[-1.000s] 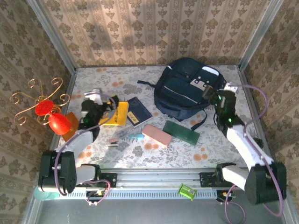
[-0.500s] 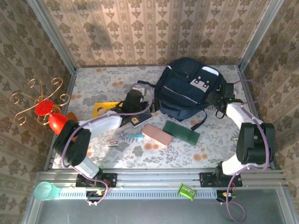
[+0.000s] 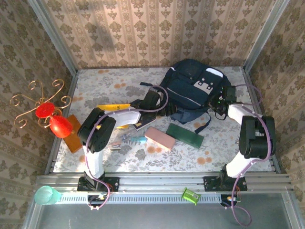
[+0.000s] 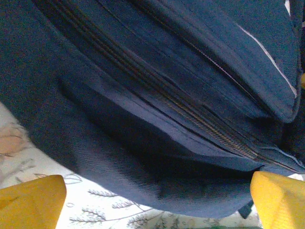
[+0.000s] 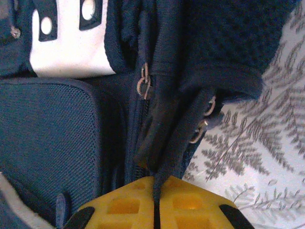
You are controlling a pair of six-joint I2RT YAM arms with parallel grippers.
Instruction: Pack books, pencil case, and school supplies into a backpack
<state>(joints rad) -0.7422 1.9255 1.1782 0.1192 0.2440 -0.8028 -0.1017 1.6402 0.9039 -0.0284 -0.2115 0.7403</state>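
**Top external view.** We find the backpack (image 3: 188, 88) lying front-up at the far right of the table (image 3: 109, 81). Its long axis runs diagonally from near-left to far-right, with the grey-white patch toward the far right corner. The left gripper (image 3: 159, 106) sits at the backpack's near-left edge and the right gripper (image 3: 219, 102) at its right edge. From here we cannot tell how the fingers stand. Open cloth lies to the far left. Only a narrow strip separates the backpack from the right rail. The yellow book (image 3: 112, 107) and navy book (image 3: 143, 125) lie partly under the left arm. The pink pencil case (image 3: 159, 138), teal-handled tool (image 3: 139, 139) and a dark green slab (image 3: 185, 135) lie on the near side of the backpack.

**Left wrist view.** The backpack's navy fabric spans the frame, and a zip (image 4: 190, 114) runs from upper left to lower right. The yellow fingertips (image 4: 33, 202) stand wide apart at the lower corners and hold nothing. Floral cloth shows beneath the backpack's lower edge.

**Right wrist view.** The yellow fingers (image 5: 119, 207) are pressed together, clamped on a dark fabric tab (image 5: 159, 133) at the backpack's edge, beside a metal zip ring (image 5: 143, 86). Open cloth lies to the right.
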